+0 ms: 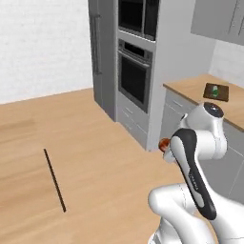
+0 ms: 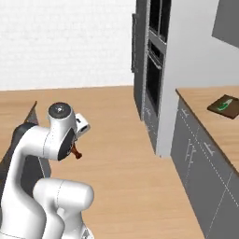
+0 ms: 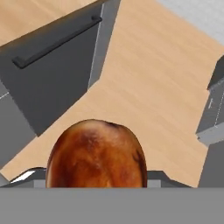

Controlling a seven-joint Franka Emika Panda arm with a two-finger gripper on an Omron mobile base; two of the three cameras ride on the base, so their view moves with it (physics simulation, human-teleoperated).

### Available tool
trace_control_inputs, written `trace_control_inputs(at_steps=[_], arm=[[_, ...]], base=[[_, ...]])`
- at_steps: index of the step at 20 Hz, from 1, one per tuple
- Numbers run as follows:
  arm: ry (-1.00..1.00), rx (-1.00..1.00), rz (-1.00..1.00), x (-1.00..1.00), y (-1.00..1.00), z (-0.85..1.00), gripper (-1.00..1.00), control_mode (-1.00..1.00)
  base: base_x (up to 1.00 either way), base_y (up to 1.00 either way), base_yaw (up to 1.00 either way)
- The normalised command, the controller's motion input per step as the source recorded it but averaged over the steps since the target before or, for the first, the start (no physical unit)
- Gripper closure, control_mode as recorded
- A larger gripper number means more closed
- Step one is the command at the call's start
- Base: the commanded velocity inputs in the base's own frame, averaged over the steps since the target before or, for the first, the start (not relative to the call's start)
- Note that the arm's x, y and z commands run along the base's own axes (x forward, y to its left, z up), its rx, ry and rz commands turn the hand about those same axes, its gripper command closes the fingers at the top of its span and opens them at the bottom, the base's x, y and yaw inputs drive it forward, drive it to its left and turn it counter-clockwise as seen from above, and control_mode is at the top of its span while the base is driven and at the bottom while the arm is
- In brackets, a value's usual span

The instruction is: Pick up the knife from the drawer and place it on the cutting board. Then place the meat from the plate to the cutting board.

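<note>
The fingers [image 3: 96,183], part open, grip the meat [image 3: 96,153] at the hand view's bottom centre, while the board [image 2: 225,107], knife [image 2: 224,105] already on it, lies well apart on the surface [image 2: 205,112], right base view's right edge.

The small reddish-brown, glossy drumstick-like piece of meat [image 3: 96,153] sits up off any surface, close before the hand camera, above the wooden floor. The dark brown rectangular wooden cutting board [image 1: 216,92] lies flat on the tan counter, with the green-handled knife [image 2: 225,104] on it.
</note>
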Motion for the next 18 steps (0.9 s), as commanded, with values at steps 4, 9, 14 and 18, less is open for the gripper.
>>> trace_control_inputs(at_steps=[4, 9, 14, 18], arm=[[0.00, 0.00, 0.00, 0.00, 0.00, 0.00, 1.00, 1.00], [0.00, 0.00, 0.00, 0.00, 0.00, 0.00, 1.00, 1.00], [0.00, 0.00, 0.00, 0.00, 0.00, 0.00, 1.00, 1.00], [0.00, 0.00, 0.00, 0.00, 0.00, 0.00, 1.00, 1.00]], base=[[1.00, 0.00, -0.68], [1.00, 0.07, -0.72], [0.99, 0.08, -0.71], [0.80, 0.11, -0.82]])
